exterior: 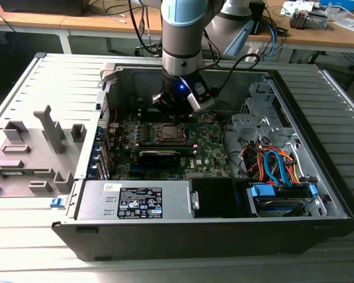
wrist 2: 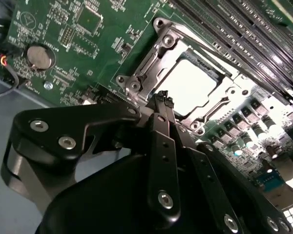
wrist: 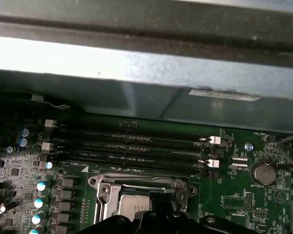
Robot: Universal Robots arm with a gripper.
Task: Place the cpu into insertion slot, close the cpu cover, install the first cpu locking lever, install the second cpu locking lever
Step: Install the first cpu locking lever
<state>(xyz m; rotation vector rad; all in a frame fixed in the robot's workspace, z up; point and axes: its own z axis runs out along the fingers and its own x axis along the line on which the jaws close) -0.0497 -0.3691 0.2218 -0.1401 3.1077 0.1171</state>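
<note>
Gripper: in the second wrist view I saw my gripper (wrist 2: pixel 164 100) with its fingers drawn together into a narrow tip, nothing visibly held between them — it hovered at the edge of the socket.
Chip: the cpu (wrist 2: pixel 191 87) already lay flat in the insertion slot (wrist 2: pixel 147 73), its pale metal top showing through the window.
Cover: the cpu cover (wrist 2: pixel 231 91) looked lowered around the chip; I could not tell whether it was fully seated.
Levers: too hard to make out from where I sat, so I left them unjudged.
Board: the memory slots (wrist: pixel 136 148) ran just beyond the socket, with a coin battery (wrist: pixel 263 172) off to one side.
Case: in the exterior view the arm reached down into the open computer case (exterior: pixel 318 194).
Risk: I judged that pressing off-centre could skew the frame or scrape the board — the fingertip stood very near the socket edge.
</note>
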